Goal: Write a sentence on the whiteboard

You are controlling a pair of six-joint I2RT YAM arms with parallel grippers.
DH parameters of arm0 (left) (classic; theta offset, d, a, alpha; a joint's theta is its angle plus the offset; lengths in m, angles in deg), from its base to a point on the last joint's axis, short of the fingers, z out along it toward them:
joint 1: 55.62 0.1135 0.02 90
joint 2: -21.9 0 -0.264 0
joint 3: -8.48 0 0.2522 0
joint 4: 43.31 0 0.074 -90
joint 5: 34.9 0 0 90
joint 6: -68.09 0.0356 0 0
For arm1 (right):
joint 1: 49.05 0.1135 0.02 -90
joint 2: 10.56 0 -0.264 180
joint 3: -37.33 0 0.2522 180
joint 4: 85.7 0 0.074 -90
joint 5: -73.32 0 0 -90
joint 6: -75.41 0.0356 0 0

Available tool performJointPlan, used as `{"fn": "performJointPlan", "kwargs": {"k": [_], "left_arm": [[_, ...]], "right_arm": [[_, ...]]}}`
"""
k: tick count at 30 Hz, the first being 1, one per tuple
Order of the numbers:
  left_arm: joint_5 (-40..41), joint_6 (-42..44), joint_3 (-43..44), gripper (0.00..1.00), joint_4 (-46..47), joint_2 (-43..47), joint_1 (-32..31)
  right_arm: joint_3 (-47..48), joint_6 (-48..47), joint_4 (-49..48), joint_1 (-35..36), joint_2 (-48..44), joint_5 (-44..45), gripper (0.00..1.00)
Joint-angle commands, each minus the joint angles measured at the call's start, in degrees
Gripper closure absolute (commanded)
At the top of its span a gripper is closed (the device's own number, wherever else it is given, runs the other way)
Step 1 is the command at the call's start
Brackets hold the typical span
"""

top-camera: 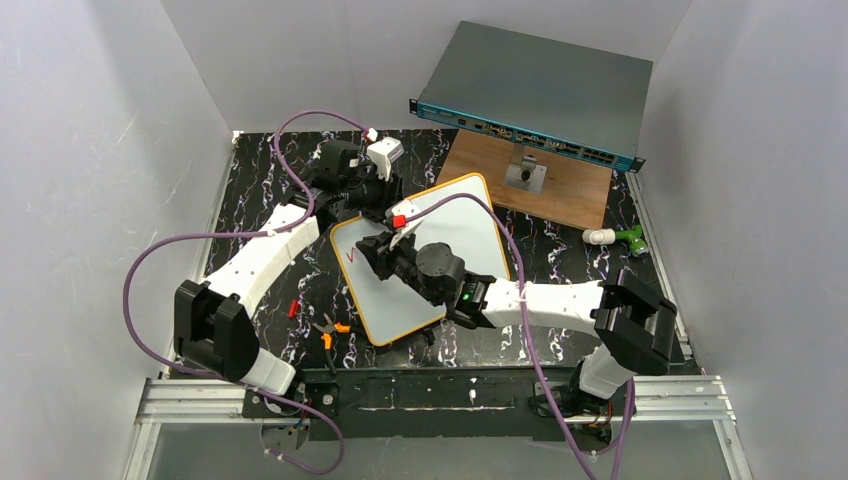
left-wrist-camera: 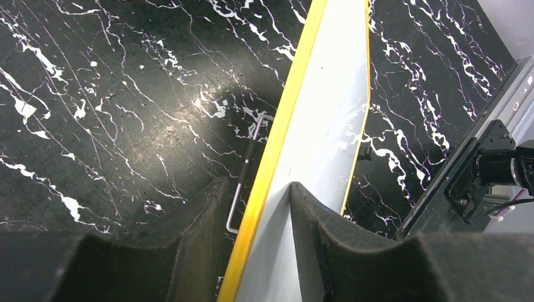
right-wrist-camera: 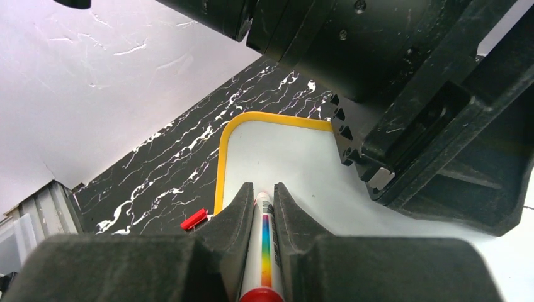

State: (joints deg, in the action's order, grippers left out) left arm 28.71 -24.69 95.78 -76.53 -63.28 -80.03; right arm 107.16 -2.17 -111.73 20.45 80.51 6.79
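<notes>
The whiteboard (top-camera: 470,225) is held above the desk (top-camera: 270,180), its yellow rim clamped by the left hand (left-wrist-camera: 258,189), while the nearer right hand (right-wrist-camera: 259,189), closed on the marker (right-wrist-camera: 263,239), aims the marker's long axis at the whiteboard's rounded left corner.

whiteboard (top-camera: 470,235) ctr: hidden under R arm (top-camera: 540,297) | red mark (top-camera: 350,257): too small to read | marker (right-wrist-camera: 263,251) near end: cut by edge
</notes>
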Motion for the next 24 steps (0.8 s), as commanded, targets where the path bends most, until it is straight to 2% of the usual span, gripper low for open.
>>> {"fn": "performJointPlan", "kwargs": {"k": [1,16,24], "left_arm": [[2.0,1.02,-0.02,1.0,1.36,4.39,-0.31],[2.14,1.03,0.59,1.0,1.29,4.2,-0.47],[2.25,1.18,0.36,1.0,1.08,4.56,-0.56]], "right_arm": [[2.03,-1.56,1.1,-0.85,0.29,2.69,0.99],[-3.34,-0.12,3.97,-0.05,-1.83,3.2,0.99],[-3.14,-0.08,4.46,0.12,-1.56,3.35,0.99]]}}
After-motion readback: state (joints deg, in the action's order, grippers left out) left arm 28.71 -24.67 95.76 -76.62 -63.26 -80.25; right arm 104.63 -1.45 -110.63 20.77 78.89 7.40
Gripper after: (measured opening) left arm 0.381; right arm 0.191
